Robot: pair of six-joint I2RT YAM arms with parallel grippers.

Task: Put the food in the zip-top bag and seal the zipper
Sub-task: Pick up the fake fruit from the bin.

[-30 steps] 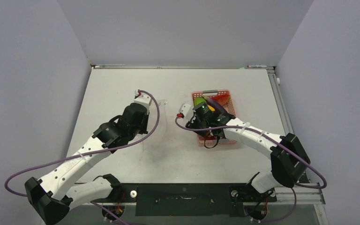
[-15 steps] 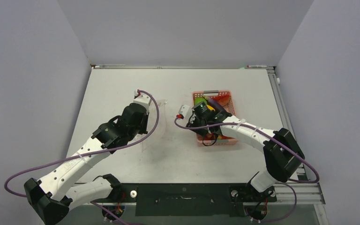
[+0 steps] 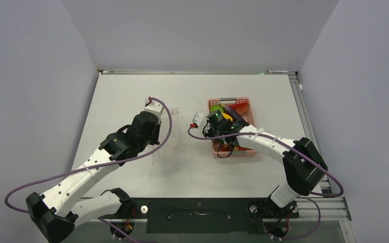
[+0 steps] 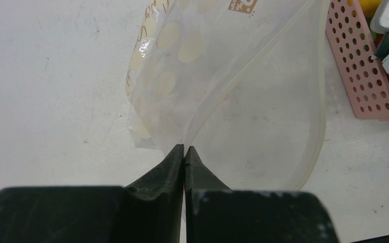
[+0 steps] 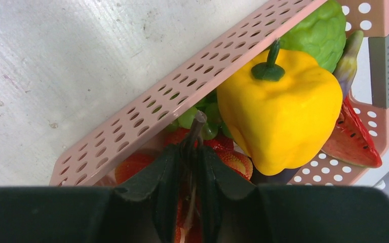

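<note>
The left gripper (image 4: 184, 150), pressed together, pinches the rim of the zip-top bag (image 4: 253, 101), whose clear, dotted body lies on the bench (image 4: 55, 76) and fans toward the gripper's 1 o'clock. At the bag's 3 o'clock sits the pink basket (image 4: 354, 76), where the right gripper (image 5: 189, 152) nips the brown stem of the red fruit bunch; the yellow pepper (image 5: 278, 116) lies at its 2 o'clock

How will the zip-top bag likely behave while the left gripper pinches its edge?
Probably floppy: the zip-top bag bows into a loose loop from the left gripper's pinch. Likely thin and light, since the table shows through it. Its mouth may sag without support.
</note>
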